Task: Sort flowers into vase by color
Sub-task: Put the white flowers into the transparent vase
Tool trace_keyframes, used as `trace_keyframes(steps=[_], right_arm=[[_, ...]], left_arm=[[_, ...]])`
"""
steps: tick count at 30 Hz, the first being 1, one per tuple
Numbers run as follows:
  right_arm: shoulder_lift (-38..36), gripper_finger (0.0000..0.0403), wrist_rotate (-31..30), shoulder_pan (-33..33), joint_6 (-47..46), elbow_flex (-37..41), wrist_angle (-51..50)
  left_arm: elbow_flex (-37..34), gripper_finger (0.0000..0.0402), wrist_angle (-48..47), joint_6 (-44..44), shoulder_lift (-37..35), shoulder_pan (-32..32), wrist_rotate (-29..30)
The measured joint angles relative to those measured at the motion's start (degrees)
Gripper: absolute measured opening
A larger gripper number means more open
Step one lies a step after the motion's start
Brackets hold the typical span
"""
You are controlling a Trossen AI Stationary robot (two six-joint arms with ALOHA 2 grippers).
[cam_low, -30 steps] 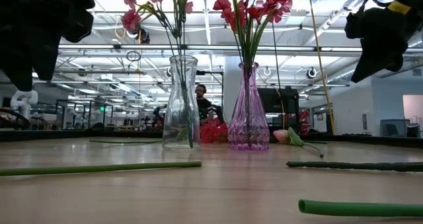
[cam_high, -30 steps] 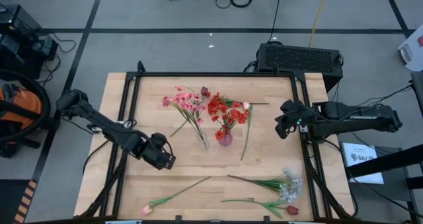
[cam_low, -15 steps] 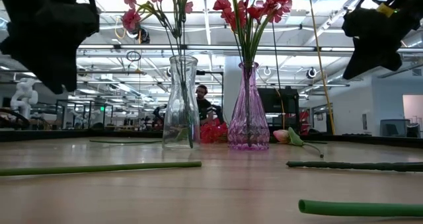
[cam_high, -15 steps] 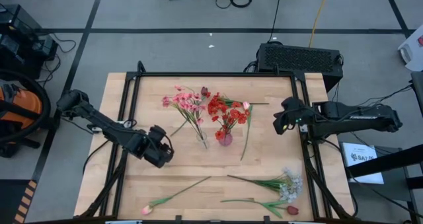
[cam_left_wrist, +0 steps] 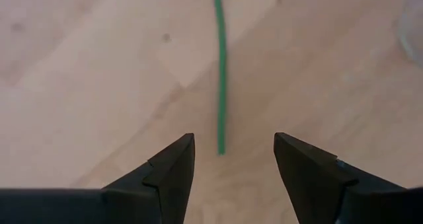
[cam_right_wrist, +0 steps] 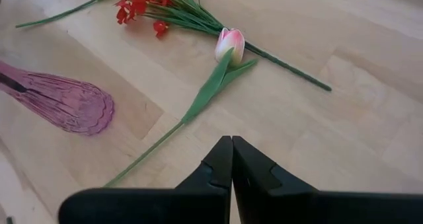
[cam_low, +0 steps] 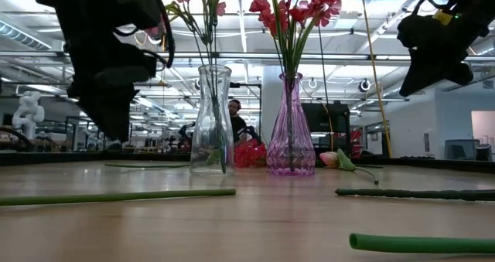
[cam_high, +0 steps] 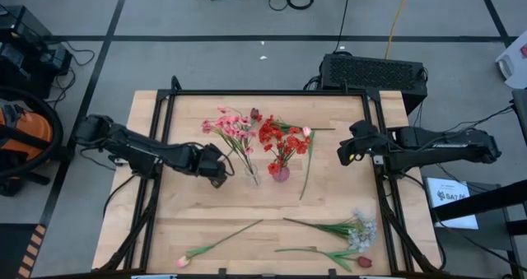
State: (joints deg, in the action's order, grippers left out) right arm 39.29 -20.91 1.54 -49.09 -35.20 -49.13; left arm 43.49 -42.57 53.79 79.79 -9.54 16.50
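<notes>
Left gripper (cam_left_wrist: 232,159) hangs open over a green stem's (cam_left_wrist: 219,72) end.

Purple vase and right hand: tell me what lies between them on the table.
In the high view, a pink tulip on its long green stem lies on the wood between the purple vase and the right hand, which is shut.

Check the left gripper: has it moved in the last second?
Yes. The left gripper has swung up the table toward the clear vase, open.
</notes>
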Motion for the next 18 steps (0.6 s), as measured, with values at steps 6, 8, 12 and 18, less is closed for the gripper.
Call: trace_keyframes(steps=[6, 8, 12, 18], right_arm=[[1.25, 0.0002, 0.00, 0.00, -1.26, 0.00, 0.20], [1.78, 0.0002, -0.13, 0.00, -1.11, 0.00, 0.18], [2.60, 0.0002, -0.26, 0.00, -0.96, 0.00, 0.16], [3.12, 0.0002, -0.15, 0.00, -0.71, 0.00, 0.07]], left_arm=[[-0.01, 0.0214, -0.44, -1.67, -0.04, 0.06, -5.13], [0.00, 0.0214, -0.02, -0.87, -0.05, -0.11, -7.01], [0.02, 0.0214, 0.12, 2.22, -0.05, -0.61, -11.77], [1.17, 0.0214, 0.04, 10.32, -0.05, -4.91, -18.69]])
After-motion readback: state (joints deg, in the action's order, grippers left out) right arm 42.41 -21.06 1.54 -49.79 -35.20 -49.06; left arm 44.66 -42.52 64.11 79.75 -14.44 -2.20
